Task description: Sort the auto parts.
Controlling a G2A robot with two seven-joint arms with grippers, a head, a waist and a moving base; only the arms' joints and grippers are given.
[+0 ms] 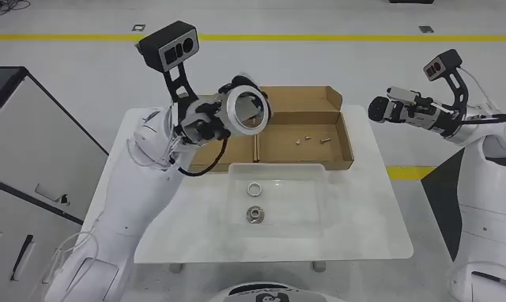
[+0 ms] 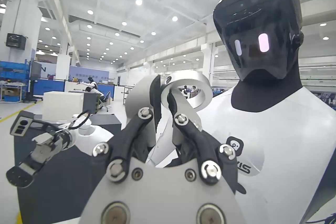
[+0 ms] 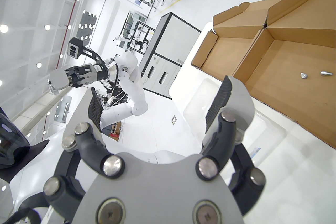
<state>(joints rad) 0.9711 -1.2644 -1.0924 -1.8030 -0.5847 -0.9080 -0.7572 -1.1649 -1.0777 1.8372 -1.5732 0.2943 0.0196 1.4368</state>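
Left jaws were clamped on the rim of a large metal ring (image 2: 187, 88), which was held up in the air above the left compartment of the cardboard box (image 1: 332, 104). In the top view the ring and wrist hid much of that compartment's floor. Right jaws were wide apart and held nothing, raised off the right edge of the desk (image 1: 371, 223), well apart from the box. The box's right compartment held a round-headed fastener (image 3: 304, 75), a short screw and a longer bolt (image 3: 324, 73), near each other but not touching. A clear tray (image 1: 237, 175) sat just beside the box on the robot's side. In it lay a small ring (image 1: 254, 189) and, apart from it and closer to the robot, a darker part (image 1: 254, 215), possibly a nut or a bearing, too small to tell. A grey cabinet (image 1: 39, 144) stood on the floor left of the desk.
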